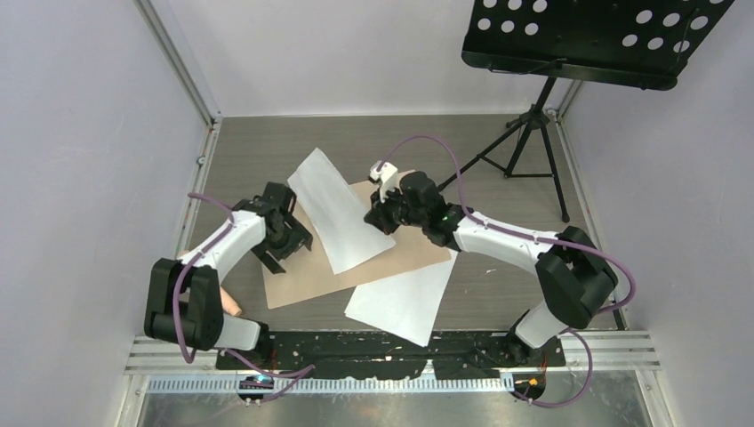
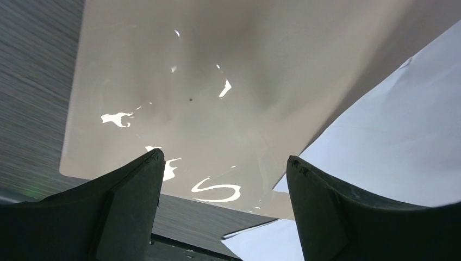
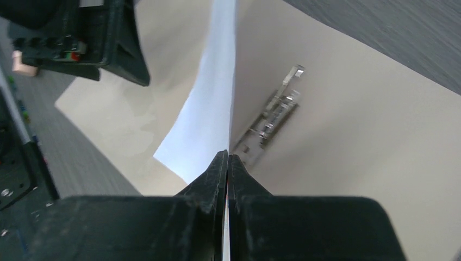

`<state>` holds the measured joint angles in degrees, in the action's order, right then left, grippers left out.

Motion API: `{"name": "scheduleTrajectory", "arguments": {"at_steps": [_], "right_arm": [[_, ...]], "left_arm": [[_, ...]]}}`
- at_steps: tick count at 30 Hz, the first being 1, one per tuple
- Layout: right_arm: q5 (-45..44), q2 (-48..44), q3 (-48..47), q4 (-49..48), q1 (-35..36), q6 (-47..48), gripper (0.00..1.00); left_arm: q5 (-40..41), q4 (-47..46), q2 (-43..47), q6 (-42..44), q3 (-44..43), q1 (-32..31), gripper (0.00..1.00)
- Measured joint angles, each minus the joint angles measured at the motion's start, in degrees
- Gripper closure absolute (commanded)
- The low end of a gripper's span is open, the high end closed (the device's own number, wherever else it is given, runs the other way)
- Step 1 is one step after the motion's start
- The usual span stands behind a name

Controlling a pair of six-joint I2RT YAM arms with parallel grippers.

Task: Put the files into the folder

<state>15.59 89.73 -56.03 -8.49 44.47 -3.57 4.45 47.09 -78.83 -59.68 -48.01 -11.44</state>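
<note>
The files [image 1: 336, 212] are two white sheets. The held sheet [image 3: 213, 109] is pinched at its right edge by the right gripper [image 3: 227, 163], whose jaws are pressed together on the paper with no gap showing. From that grip the sheet stands up off the folder [image 1: 307, 285] and slants across its middle, its far corner reaching past the folder's far edge. Just beyond the grip, a metal clip [image 3: 270, 117] lies flat on the folder's inner face. The left gripper [image 2: 224, 157] hangs over the folder's left part, its fingers spread wide with nothing between them. The folder lies open on the grey table [image 1: 258, 151]. The second sheet [image 1: 402, 301] lies flat at the folder's near right edge, touching or slightly overlapping it. Well beyond the folder's far right corner stands a black music stand [image 1: 533, 133].
</note>
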Motion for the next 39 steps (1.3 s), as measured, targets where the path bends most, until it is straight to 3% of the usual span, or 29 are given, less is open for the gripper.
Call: {"name": "scheduleTrajectory", "arguments": {"at_steps": [8, 15, 24, 29, 31, 32, 33, 35, 39], "right_arm": [[-7.5, -4.8, 0.0, 4.2, -3.9, -0.5, 0.94], [-8.0, -6.1, 0.3, 4.0, -3.7, -2.0, 0.94], [-6.4, -6.1, 1.5, 2.7, -3.7, -3.7, 0.94], [-4.4, -6.1, 2.4, 1.1, -3.7, -4.6, 0.95], [-3.4, -6.1, 3.2, 0.3, -3.7, -4.9, 0.95], [-3.0, -6.1, 3.5, 0.0, -3.7, -5.0, 0.95], [-2.5, -6.1, 4.0, -0.1, -3.7, -5.2, 0.94], [-2.1, -6.1, 4.5, -0.1, -3.7, -5.4, 0.95], [-2.3, -6.1, 4.9, 0.0, -3.7, -5.4, 0.95]], "left_arm": [[4.2, 0.1, -7.2, -4.4, -4.7, -5.8, 0.25], [5.2, 0.3, -10.0, -6.8, -4.6, -6.8, 0.35], [5.1, 0.5, -10.7, -9.8, -1.9, -9.0, 0.61], [5.6, 1.9, -10.5, -10.4, -1.7, -10.5, 0.85], [5.6, 2.4, -10.5, -10.3, -1.7, -11.0, 0.89], [5.6, 2.6, -10.5, -10.1, -1.7, -11.2, 0.85], [5.6, 2.8, -10.5, -9.9, -1.7, -11.4, 0.75], [5.6, 2.9, -10.6, -9.1, -2.0, -11.6, 0.43], [6.5, 3.3, -11.7, -8.5, -4.3, -11.8, 0.27]]}}
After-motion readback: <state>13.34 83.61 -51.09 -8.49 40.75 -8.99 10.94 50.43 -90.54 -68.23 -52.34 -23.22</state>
